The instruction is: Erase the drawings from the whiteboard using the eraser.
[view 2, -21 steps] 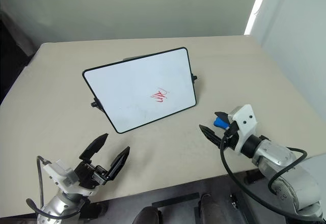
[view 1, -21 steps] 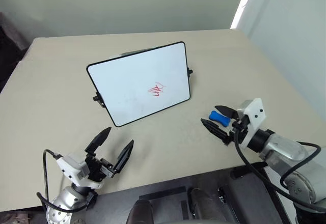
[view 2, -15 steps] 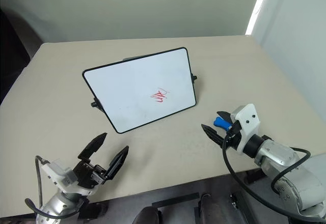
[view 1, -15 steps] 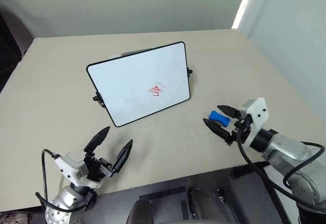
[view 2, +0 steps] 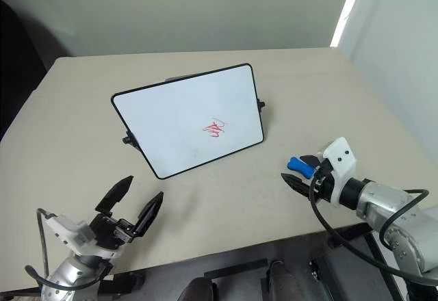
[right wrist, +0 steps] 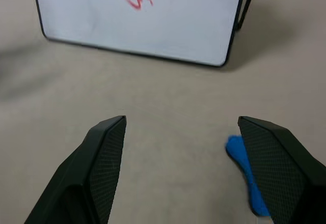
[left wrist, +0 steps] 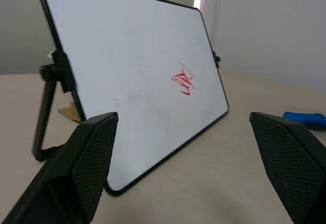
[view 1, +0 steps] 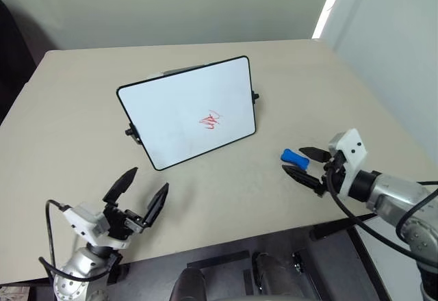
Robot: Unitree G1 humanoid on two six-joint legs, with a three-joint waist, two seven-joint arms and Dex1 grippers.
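Note:
The whiteboard (view 1: 179, 113) stands tilted upright on the beige table (view 1: 82, 109), with the red drawings (view 1: 210, 119) right of its middle. The blue eraser (view 1: 293, 156) lies flat on the table to the board's front right. My right gripper (view 1: 293, 161) is open and low over the table. The eraser lies below its fingertips, partly hidden by one finger (right wrist: 277, 163), with no contact visible. My left gripper (view 1: 147, 180) is open and holds nothing, near the table's front edge, in front of the board's left corner. In the left wrist view, the drawings (left wrist: 184, 79) and the eraser (left wrist: 304, 118) show beyond its fingers.
The board rests on a black stand (left wrist: 45, 113) with small side knobs (view 1: 129, 133). Bare tabletop lies between the board and both grippers. The table's front edge (view 1: 226, 243) runs just behind the grippers, and its right edge (view 1: 383, 113) borders a pale wall.
My right gripper has drawn slightly right and back toward the front edge, still open above the eraser. My left gripper has shifted a little left. Board and eraser have not moved.

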